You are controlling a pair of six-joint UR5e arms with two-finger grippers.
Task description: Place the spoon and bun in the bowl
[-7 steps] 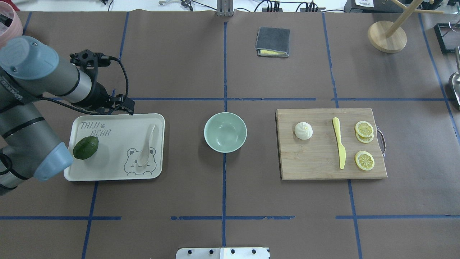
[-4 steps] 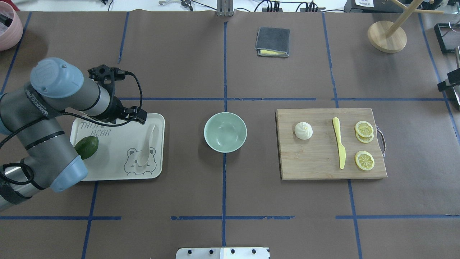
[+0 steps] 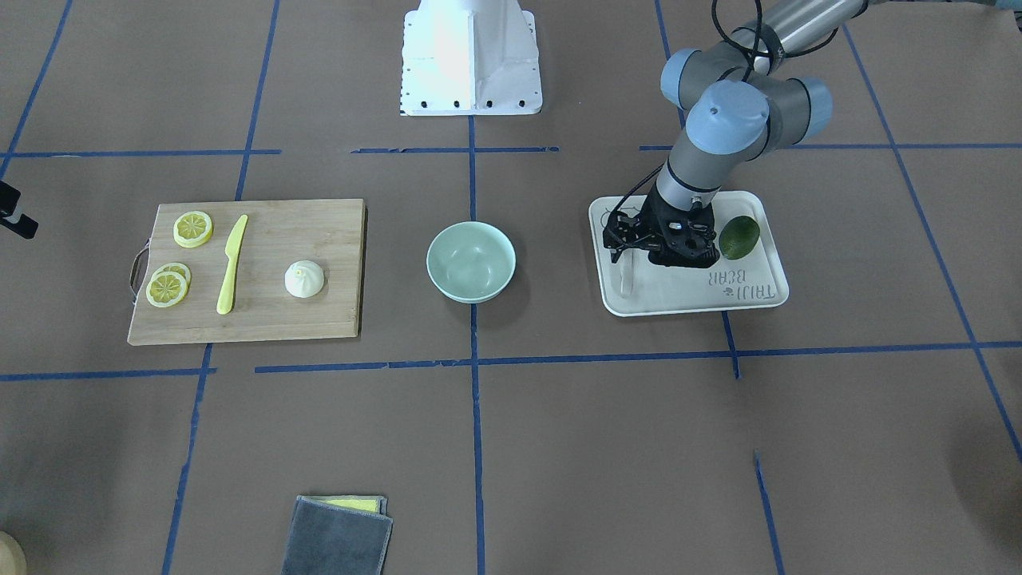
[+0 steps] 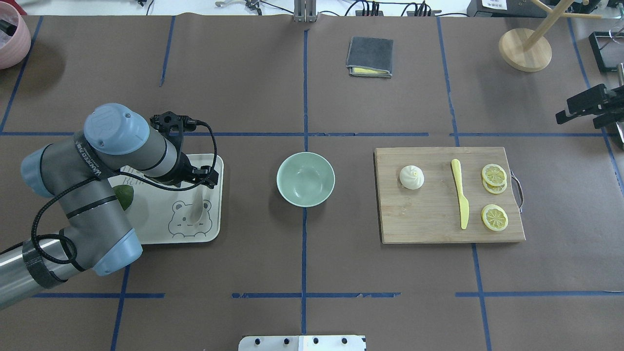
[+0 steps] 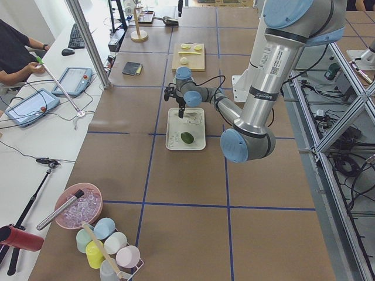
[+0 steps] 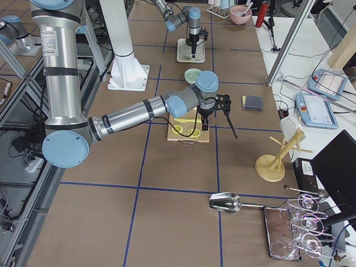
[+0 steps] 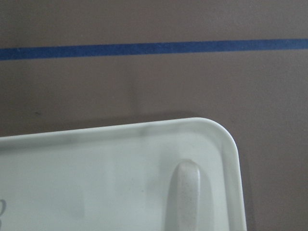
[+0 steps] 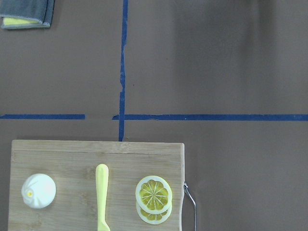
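Nothing in bowl (image 4: 305, 179) yet. Left gripper (image 3: 621, 254) over spoon (image 4: 196, 210) at tray (image 4: 161, 240) edge; bun (image 4: 412, 177) on board (image 4: 438, 224). Jaws: can't tell.

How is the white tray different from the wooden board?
The tray is off-white with a raised rim and a bear drawing; the board is plain wood with a metal handle. The tray carries the spoon and an avocado; the board carries the bun, a yellow knife and lemon slices. Both are rectangular and flank the bowl.
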